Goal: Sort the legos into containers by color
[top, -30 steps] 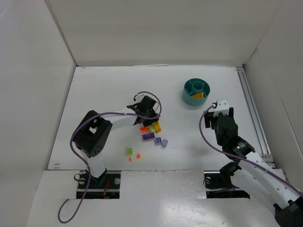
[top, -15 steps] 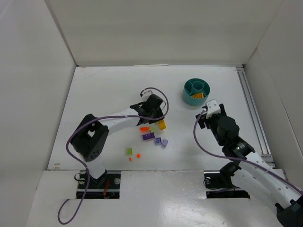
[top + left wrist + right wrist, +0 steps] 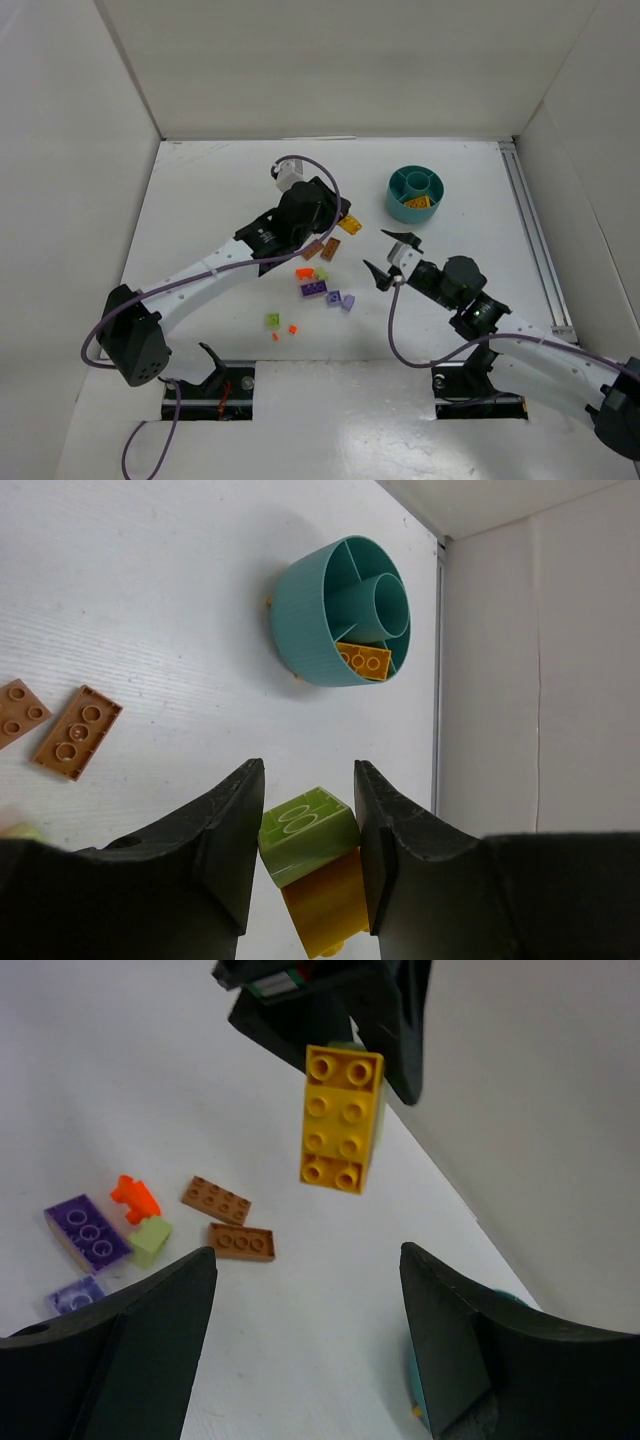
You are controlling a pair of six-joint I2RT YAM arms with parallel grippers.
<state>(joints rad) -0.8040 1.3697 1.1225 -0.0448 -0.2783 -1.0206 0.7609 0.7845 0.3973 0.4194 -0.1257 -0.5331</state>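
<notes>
My left gripper (image 3: pixel 345 217) is shut on a light green brick (image 3: pixel 308 835) stuck to a yellow-orange brick (image 3: pixel 325 905). It holds them above the table, between the pile and the teal dish (image 3: pixel 415 207). The dish (image 3: pixel 305 630) has a yellow-orange brick (image 3: pixel 362 660) in one compartment. My right gripper (image 3: pixel 385 256) is open and empty, right of the pile. In the right wrist view (image 3: pixel 310 1300) it faces the held yellow brick (image 3: pixel 342 1118). On the table lie two brown plates (image 3: pixel 320 250), an orange piece (image 3: pixel 304 272), a purple brick (image 3: pixel 313 289) and lavender bricks (image 3: pixel 341 299).
A light green brick (image 3: pixel 272 320) and two tiny orange bits (image 3: pixel 293 328) lie nearer the front. White walls box in the table on three sides. A rail (image 3: pixel 535 240) runs along the right edge.
My left gripper has lifted the green and yellow bricks out of the pile and moved up and right toward the dish. My right gripper has swung left toward the pile.
</notes>
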